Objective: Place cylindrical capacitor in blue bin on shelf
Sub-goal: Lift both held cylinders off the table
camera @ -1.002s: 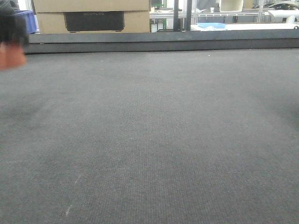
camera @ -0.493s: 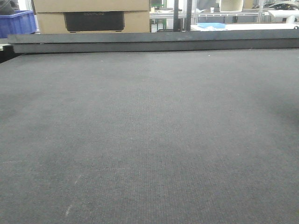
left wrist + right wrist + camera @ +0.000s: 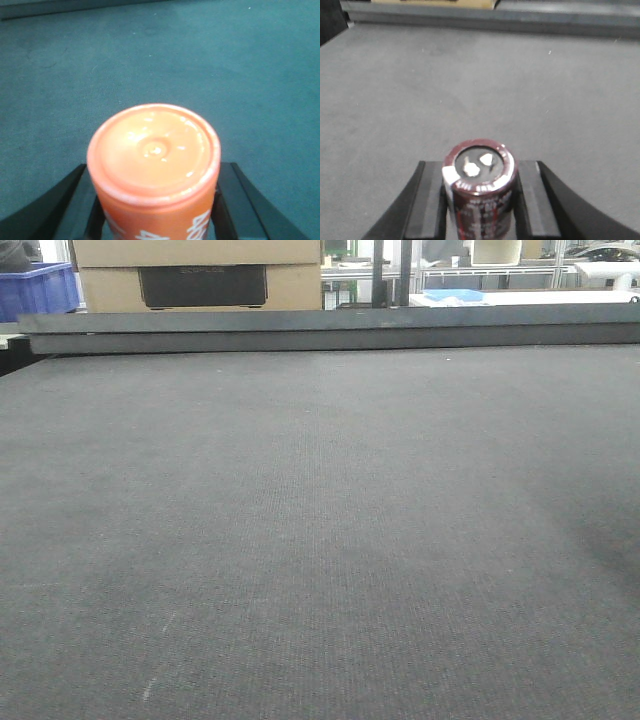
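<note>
No more orange at front view's left edge, unlike two seconds ago. Clamped in right gripper: maroon cylindrical capacitor, two silver terminals up. Clamped in left gripper: orange cylinder.

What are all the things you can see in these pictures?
cylindrical capacitor: 1, dark maroon, two silver terminals on top, between the right gripper's fingers
orange cylinder: 1, orange with white lettering, between the left gripper's fingers
mat: 1, dark grey, covers the table
cardboard boxes: apparently 2 stacked, tan, beyond the far edge
blue crate: 1, blue, far left background
left gripper: 1, black, holding the orange cylinder
right gripper: 1, black, holding the capacitor
</note>
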Robot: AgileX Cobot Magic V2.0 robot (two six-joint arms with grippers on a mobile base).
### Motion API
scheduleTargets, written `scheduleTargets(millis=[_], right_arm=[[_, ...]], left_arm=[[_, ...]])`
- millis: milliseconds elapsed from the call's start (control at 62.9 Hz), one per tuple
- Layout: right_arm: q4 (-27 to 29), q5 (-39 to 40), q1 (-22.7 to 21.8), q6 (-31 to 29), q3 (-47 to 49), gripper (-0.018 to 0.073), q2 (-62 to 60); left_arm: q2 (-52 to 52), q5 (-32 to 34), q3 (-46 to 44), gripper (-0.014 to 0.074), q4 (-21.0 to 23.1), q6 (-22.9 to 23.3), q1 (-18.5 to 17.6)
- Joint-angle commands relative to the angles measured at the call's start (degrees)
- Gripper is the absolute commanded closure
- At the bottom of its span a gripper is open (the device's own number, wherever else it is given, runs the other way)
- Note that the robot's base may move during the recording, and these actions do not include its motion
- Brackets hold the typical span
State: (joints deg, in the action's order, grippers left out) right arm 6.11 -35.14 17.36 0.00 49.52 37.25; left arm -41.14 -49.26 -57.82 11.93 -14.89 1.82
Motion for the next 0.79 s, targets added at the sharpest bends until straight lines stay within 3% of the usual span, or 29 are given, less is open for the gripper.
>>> scheduleTargets(millis=[0, 779], right_arm=[[-1.93, 0.74, -0.01, -0.46, 0.66, 0.0712, -2.3], [-3.38, 1.09, -0.01, -0.46, 1.12, 0.0712, -4.57]], left_arm=[[3.05, 0.21, 1.8, 0.0707, 0.76, 0.05, 0.18], [6.4, 0.96, 3.83, 0.0707, 0.76, 0.05, 0.18]])
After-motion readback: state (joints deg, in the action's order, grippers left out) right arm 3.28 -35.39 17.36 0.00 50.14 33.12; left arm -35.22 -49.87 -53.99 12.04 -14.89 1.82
